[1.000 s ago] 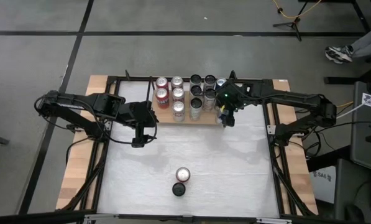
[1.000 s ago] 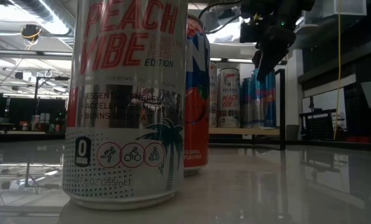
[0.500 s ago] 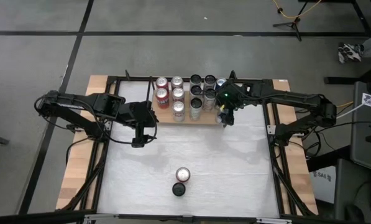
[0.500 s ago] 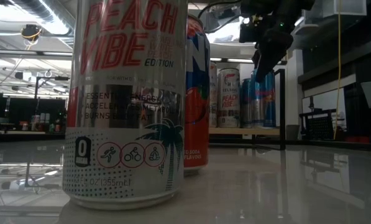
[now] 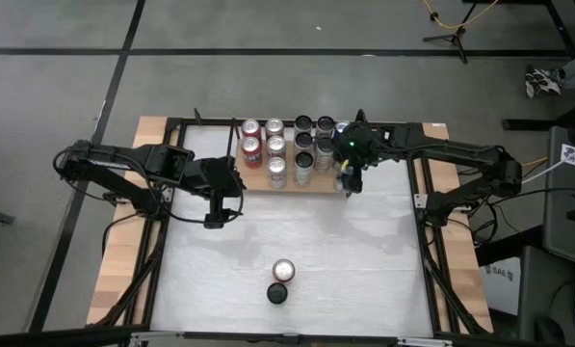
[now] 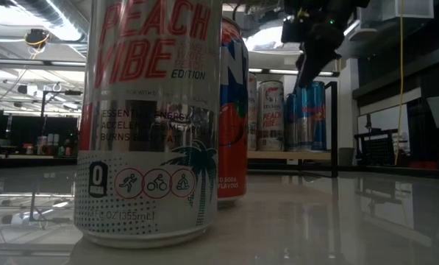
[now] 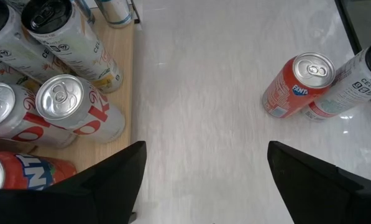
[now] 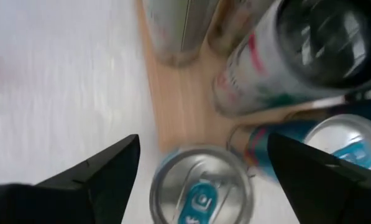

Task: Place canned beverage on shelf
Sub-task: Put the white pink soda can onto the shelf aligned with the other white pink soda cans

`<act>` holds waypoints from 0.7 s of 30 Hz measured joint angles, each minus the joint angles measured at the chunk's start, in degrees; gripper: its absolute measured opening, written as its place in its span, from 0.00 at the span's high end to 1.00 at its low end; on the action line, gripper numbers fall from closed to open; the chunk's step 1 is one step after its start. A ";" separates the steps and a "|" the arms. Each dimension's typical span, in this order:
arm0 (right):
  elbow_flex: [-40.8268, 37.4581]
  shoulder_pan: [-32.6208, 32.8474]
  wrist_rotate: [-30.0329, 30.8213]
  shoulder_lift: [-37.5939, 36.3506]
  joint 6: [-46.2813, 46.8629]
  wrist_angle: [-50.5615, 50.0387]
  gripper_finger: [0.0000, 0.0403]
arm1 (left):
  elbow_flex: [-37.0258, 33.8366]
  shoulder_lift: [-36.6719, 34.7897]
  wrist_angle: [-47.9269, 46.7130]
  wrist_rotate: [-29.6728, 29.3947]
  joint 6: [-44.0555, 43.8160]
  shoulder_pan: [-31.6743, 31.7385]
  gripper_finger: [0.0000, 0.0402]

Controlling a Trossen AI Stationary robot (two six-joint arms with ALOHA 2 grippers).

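The left gripper (image 5: 213, 220) hung over the white surface (image 5: 364, 260) just off the shelf's left end, jaws spread wide and empty. The shelf (image 5: 285, 183), a light-wood board with thin black rod uprights, carried red, silver and dark-topped cans. At its right end stood a blue-and-silver can (image 8: 201, 186) with a silver lid and blue tab. The right gripper (image 5: 349, 181) hovered directly above that can, jaws wide, holding nothing. Nearer the surface's front edge stood a silver Peach Vibe can (image 6: 149, 118) and an orange Fanta can (image 7: 295, 84). Grey floor surrounded the surface.
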 joint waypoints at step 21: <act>10.84 8.56 -13.23 0.01 10.45 5.22 0.14 | 0.00 0.02 0.02 0.02 -0.03 0.01 0.18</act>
